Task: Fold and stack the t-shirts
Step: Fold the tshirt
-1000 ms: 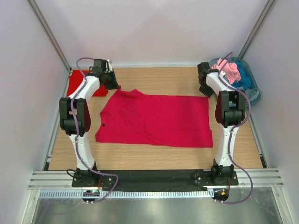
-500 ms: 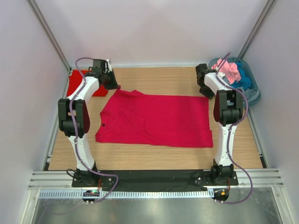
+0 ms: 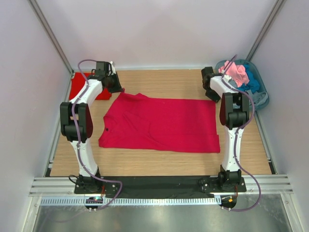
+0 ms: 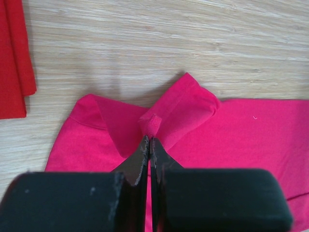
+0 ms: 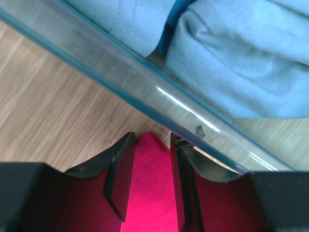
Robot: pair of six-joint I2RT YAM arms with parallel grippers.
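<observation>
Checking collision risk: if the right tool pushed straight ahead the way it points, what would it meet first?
Probably the tub's clear wall, which crosses the view just past the fingertips of the right tool. The crimson t-shirt's corner lies between its open jaws. Depth is unclear, so the tabletop might come first.

Wood table [image 3: 164, 82]: crimson shirt [image 3: 159, 124] spread flat mid-table, folded red shirt [image 3: 79, 87] at far-left corner, tub [image 3: 261, 99] far right, near crimson shirt's corner.
</observation>
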